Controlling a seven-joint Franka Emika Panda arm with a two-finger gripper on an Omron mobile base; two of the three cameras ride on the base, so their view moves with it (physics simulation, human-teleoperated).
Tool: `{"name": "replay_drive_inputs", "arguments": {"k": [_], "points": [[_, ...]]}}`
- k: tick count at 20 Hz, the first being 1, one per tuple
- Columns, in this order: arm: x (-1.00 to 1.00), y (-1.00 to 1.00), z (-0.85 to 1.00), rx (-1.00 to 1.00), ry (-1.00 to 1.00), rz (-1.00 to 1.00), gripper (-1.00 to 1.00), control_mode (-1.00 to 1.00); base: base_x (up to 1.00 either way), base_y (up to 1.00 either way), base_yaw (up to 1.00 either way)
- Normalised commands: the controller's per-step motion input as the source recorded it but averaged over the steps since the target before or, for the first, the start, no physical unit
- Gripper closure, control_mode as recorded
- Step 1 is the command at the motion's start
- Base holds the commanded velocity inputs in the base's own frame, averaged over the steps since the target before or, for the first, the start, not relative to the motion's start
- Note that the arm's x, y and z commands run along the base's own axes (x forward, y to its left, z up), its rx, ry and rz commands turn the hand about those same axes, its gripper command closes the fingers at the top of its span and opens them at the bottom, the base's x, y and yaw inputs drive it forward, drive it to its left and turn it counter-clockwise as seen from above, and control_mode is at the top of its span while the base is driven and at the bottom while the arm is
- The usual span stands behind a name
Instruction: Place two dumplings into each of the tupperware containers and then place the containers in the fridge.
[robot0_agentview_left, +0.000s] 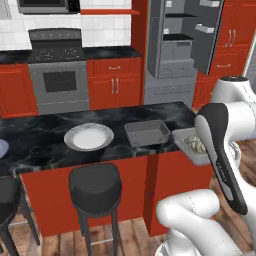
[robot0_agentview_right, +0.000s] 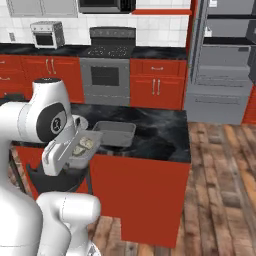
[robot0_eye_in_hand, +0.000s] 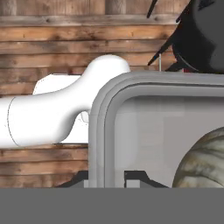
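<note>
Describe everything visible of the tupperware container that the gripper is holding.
The held container is a shallow rectangular grey tray of plastic-looking material, with rounded corners and a raised, stepped rim. It is lifted clear of the black counter, past its edge, roughly level. Pale ridged dumplings lie inside it. The gripper is shut on its rim, one finger on each side of the wall. Nothing else touches it. The second tray sits on the counter.

Grey trays (robot0_agentview_left: 147, 133), beige ridged dumplings (robot0_agentview_left: 196, 144), pale plate (robot0_agentview_left: 89, 137), black marbled counter (robot0_agentview_left: 45, 132), red cabinets (robot0_agentview_left: 114, 85).
</note>
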Motion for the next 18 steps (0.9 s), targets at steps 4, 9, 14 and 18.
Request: {"name": "replay_drive_inputs", "arguments": {"k": [4,9,14,18], "points": [[0.00,0.00,0.00,0.00,0.00,0.00,1.00,1.00,0.09,-1.00,0.00],[0.00,0.00,0.00,0.00,0.00,0.00,1.00,1.00,0.29,-1.00,0.00],[0.00,0.00,0.00,0.00,0.00,0.00,1.00,1.00,0.50,-1.00,0.00],[0.00,0.00,0.00,0.00,0.00,0.00,1.00,1.00,0.79,-1.00,0.00]]}}
